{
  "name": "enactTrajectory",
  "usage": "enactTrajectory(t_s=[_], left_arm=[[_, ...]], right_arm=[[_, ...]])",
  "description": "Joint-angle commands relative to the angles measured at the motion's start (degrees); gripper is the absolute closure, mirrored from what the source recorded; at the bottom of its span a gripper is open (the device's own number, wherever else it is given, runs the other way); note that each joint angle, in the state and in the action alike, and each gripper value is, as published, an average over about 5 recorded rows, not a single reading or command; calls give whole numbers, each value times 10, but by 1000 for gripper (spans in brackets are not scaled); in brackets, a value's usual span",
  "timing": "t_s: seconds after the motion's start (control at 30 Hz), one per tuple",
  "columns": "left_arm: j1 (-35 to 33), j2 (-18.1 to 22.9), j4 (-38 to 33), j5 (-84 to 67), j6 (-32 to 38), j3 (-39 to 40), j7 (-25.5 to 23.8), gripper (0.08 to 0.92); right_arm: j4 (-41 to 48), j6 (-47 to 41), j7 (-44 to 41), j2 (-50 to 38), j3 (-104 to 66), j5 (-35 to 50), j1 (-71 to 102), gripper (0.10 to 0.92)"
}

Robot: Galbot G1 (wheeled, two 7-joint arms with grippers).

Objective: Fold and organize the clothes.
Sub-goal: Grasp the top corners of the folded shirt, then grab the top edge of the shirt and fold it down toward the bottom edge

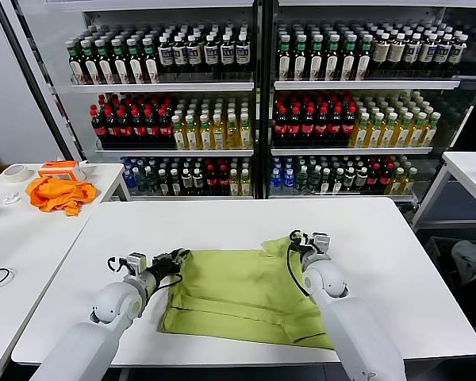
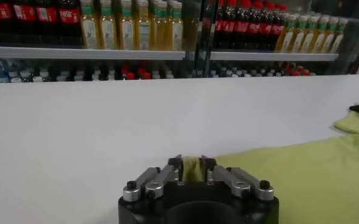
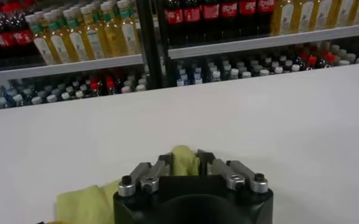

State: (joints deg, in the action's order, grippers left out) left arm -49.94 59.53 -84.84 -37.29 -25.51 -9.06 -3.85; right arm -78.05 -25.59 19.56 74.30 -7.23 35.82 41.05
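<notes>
Left gripper (image 2: 192, 165): your jaws pinch the T-shirt (image 1: 246, 294) at its far left corner.
Right gripper (image 3: 184, 163): clamped on the far right corner.

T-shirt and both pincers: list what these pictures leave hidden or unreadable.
- T-shirt: any print is unseen in the head view; the right arm covers its near right corner.
- Left pincer: the fingertips are not hidden in the left wrist view; pinched cloth shows between them.
- Right pincer: the fingertips likewise show in the right wrist view.
- Bottle labels: too small.
</notes>
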Motion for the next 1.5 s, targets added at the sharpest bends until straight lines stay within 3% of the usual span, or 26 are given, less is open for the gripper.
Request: enactTrajectory(t_s=[0.03, 0.2, 0.37, 0.57, 1.07, 1.5], left_arm=[[16, -4, 6, -23, 61, 2, -6, 822], [-13, -34, -43, -31, 72, -1, -3, 915], [-74, -59, -105, -31, 84, -14, 7, 919], [-127, -79, -157, -31, 88, -26, 11, 919], [-150, -82, -127, -8, 123, -31, -5, 919], [-158, -85, -156, -11, 115, -30, -4, 919]], right_arm=[[-37, 39, -11, -9, 2, 0, 4, 872], [-174, 8, 26, -50, -3, 44, 47, 920], [-303, -15, 44, -92, -23, 51, 154, 920], [-382, -25, 48, -118, -53, 37, 245, 920], [-423, -38, 41, -122, -106, -9, 341, 920], [-452, -55, 47, -129, -131, 0, 379, 920]])
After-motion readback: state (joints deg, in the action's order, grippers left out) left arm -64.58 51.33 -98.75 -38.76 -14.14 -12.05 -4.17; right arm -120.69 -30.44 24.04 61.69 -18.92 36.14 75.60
